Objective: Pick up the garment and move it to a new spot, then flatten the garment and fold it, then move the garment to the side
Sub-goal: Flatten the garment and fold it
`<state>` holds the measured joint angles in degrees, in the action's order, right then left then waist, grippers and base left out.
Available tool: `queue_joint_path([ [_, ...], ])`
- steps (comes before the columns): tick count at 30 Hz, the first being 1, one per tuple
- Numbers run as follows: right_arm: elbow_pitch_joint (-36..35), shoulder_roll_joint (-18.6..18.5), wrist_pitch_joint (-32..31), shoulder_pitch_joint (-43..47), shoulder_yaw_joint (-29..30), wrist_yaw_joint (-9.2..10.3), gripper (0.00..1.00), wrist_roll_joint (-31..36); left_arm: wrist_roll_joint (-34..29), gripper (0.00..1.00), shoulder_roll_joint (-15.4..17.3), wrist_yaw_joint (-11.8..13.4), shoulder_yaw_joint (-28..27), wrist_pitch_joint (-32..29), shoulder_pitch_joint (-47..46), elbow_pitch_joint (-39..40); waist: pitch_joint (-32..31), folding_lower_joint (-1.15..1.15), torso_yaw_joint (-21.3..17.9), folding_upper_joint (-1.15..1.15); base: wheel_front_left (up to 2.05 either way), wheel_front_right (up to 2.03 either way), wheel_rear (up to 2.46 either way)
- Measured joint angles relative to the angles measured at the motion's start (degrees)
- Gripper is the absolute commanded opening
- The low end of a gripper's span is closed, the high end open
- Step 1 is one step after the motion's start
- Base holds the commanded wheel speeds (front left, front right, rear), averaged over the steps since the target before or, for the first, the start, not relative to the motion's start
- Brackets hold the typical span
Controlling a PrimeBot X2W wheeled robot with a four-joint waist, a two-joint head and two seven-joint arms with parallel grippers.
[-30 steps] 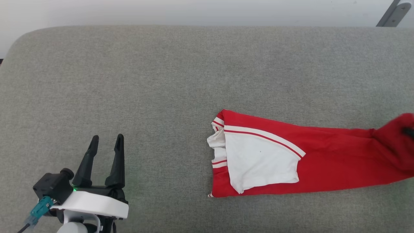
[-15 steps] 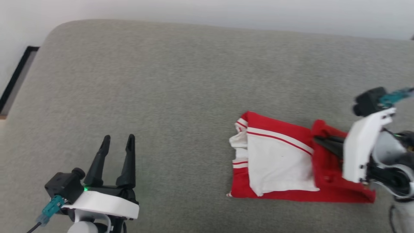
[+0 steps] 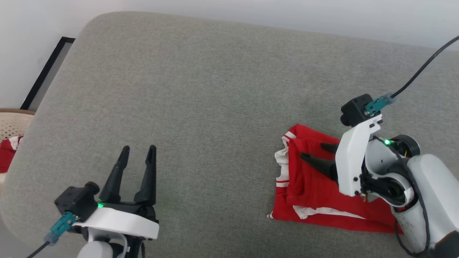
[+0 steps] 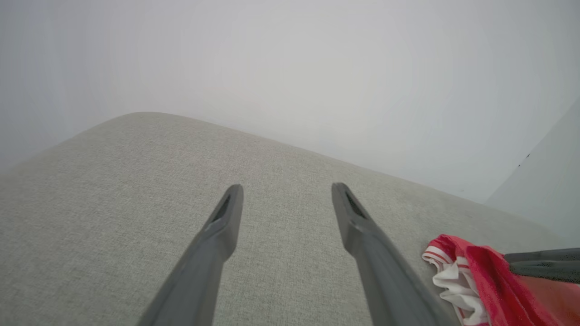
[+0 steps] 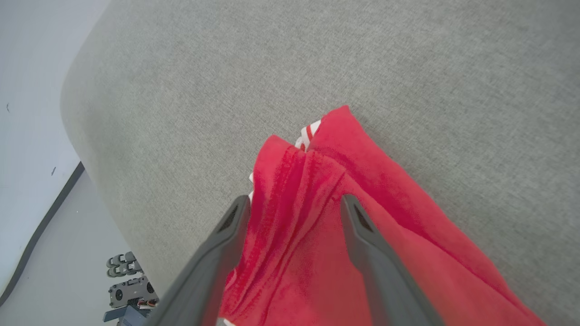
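The garment (image 3: 312, 190), a red T-shirt with white striped edging, lies folded over itself on the right part of the grey cushion (image 3: 215, 89). My right gripper (image 3: 315, 151) hovers over its upper fold, open, with its fingers pointing left. In the right wrist view the right gripper (image 5: 294, 203) spreads wide above the rumpled red garment (image 5: 317, 253) and grips nothing. My left gripper (image 3: 139, 148) stands open at the lower left, well away from the cloth. In the left wrist view the left gripper (image 4: 286, 190) is empty and the garment (image 4: 471, 280) shows at the lower right.
A beige perforated basket (image 3: 12, 122) with a red-and-white cloth (image 3: 6, 157) sits beyond the cushion's left edge. A black cable (image 3: 419, 71) runs up from the right wrist. The cushion's rounded left end drops to the floor (image 5: 54, 253).
The right gripper carried the garment's right end leftward over the rest, folding it, then opened and let go. The head camera turned, shifting the picture. The left gripper stayed open.
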<state>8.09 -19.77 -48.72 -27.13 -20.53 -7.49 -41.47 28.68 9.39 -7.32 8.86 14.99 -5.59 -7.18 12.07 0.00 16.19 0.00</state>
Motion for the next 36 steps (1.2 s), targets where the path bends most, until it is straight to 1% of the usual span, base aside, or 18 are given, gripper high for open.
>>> queue_joint_path([
  [5, -1.0, -0.4, 1.7, -0.6, 1.0, 0.00, 1.00, -2.9, 0.0, 1.00, 0.5, 0.0, -1.3, 0.0, 0.2, 0.1, -0.6, 0.00, -1.5, 0.00, 0.00, 0.00, 0.00],
  [11, -5.0, -3.1, 6.4, 1.7, 6.2, 0.00, 1.00, -3.6, 0.0, 1.00, 1.3, 0.0, -3.2, 0.0, 1.3, 0.7, -1.6, 0.00, -4.4, 0.00, 0.00, 0.00, 0.00],
  [12, -5.0, -3.1, 6.4, 1.7, 6.2, 0.00, 1.00, -3.6, 0.0, 1.00, 1.3, 0.0, -3.2, 0.0, 1.3, 0.7, -1.6, 0.00, -4.4, 0.00, 0.00, 0.00, 0.00],
  [16, -7.9, -4.8, 12.8, 5.0, 10.1, 0.00, 1.00, -1.9, -0.3, 1.00, 1.9, 0.0, -4.6, 0.0, 2.2, 1.4, -2.5, 0.00, -6.8, 0.00, 0.00, 0.00, 0.00],
  [20, -9.0, -4.6, 19.0, 9.0, 13.8, 0.01, 1.00, -1.1, -0.6, 1.00, 2.5, 0.0, -5.7, 0.0, 3.5, 1.8, -3.7, 0.00, -9.1, 0.00, 0.00, 0.00, 0.00],
  [23, -9.9, -4.7, 24.3, 11.3, 15.0, 0.00, 1.00, -0.1, -1.0, 1.00, 2.9, 0.0, -6.1, 0.0, 4.4, 1.9, -4.9, 0.00, -10.7, 0.00, 0.00, 0.00, 0.00],
  [28, -9.8, -4.4, 34.2, 15.7, 16.4, 0.00, 1.00, 2.8, -1.6, 1.00, 3.4, 0.0, -7.2, 0.0, 6.5, 2.2, -7.4, 0.00, -12.8, 0.00, 0.00, 0.00, 0.00],
  [34, -7.1, -2.4, 44.5, 21.3, 18.5, 0.00, 1.00, 5.8, -2.2, 1.00, 3.6, 0.0, -8.1, 0.0, 9.9, 2.4, -10.6, 0.00, -15.0, 0.00, 0.00, 0.00, 0.00],
  [36, -6.1, -2.4, 47.6, 22.9, 18.6, 0.00, 1.00, 6.3, -2.4, 1.00, 3.6, 0.0, -8.7, 0.0, 10.9, 2.5, -11.5, 0.00, -15.8, 0.00, 0.00, 0.00, 0.00],
])
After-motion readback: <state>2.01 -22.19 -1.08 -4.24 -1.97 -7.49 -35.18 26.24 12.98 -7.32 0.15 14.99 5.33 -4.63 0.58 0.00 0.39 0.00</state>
